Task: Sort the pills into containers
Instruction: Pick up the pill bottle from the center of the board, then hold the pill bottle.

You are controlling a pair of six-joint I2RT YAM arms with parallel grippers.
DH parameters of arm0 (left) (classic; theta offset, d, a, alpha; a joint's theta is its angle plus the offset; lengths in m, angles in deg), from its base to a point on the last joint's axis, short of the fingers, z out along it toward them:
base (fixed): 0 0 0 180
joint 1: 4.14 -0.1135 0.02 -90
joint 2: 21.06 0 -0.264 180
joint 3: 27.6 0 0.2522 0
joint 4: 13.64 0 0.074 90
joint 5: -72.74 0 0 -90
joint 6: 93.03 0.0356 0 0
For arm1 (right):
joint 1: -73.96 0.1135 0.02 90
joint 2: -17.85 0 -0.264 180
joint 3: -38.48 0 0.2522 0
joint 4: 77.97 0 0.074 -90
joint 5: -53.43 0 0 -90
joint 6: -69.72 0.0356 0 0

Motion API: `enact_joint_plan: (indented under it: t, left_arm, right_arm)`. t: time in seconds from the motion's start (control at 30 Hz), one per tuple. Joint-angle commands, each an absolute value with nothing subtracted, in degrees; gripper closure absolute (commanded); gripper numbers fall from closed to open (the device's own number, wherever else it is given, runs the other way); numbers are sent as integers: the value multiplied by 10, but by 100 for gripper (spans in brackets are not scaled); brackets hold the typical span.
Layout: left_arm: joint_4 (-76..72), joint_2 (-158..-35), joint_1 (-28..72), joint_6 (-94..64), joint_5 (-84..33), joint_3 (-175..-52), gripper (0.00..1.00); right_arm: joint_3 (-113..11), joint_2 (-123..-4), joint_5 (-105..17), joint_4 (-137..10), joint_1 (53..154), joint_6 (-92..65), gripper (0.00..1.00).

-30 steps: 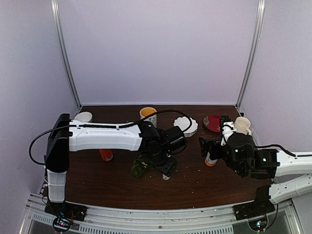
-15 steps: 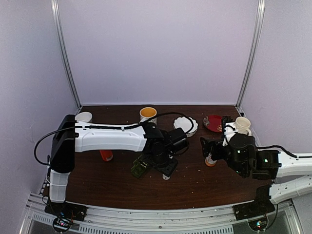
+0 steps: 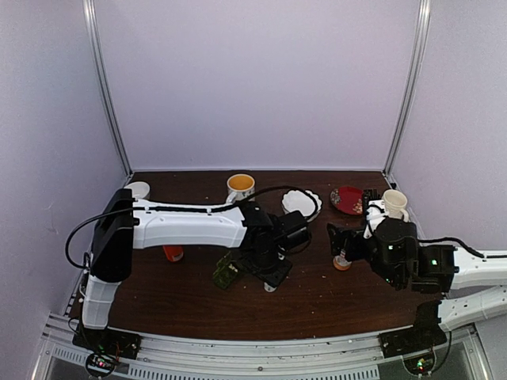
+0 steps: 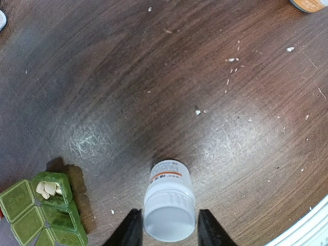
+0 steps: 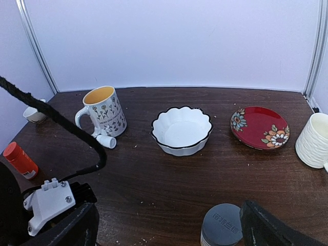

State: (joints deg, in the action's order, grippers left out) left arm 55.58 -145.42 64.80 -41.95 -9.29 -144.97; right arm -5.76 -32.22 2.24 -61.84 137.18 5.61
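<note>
Here, pill box askew, long axis diagonal

We count one green pill box, one orange bottle, one grey-capped bottle, one mug, one bowl, one red plate; two cups, ribbed cup and small cup; two white bottles, standing bottle and lying bottle.

On the dark wooden surface, the yellow-lined white ceramic mug stands left of the white scalloped ceramic bowl, the red floral round plate right of it, and the dark green rectangular plastic pill box before it, leftward.
</note>
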Motion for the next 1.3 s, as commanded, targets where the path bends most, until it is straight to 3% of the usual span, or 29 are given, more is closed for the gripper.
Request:
enact_joint_plan:
  t: [0.0,0.37,0.63,1.0,1.27]
  left_arm:
    - [565,-1460,646,-410,-90,-1473,66]
    - [605,-1451,646,-405,-66,-1491,75]
    - [560,-1321,612,-390,-102,-1441,77]
    - [413,-1085,536,-374,-305,-1304,77]
    - [316,-1000,525,-388,-436,-1270,76]
  right_arm:
    - [-48,-310,28,-618,1368,56,0]
    - [-46,-307,16,-621,1368,54,0]
    - [-42,-293,-140,-695,1368,13,1]
    - [-69,-322,-457,-880,1369,21,3]
    - [-93,-346,-504,-975,1385,-7,9]
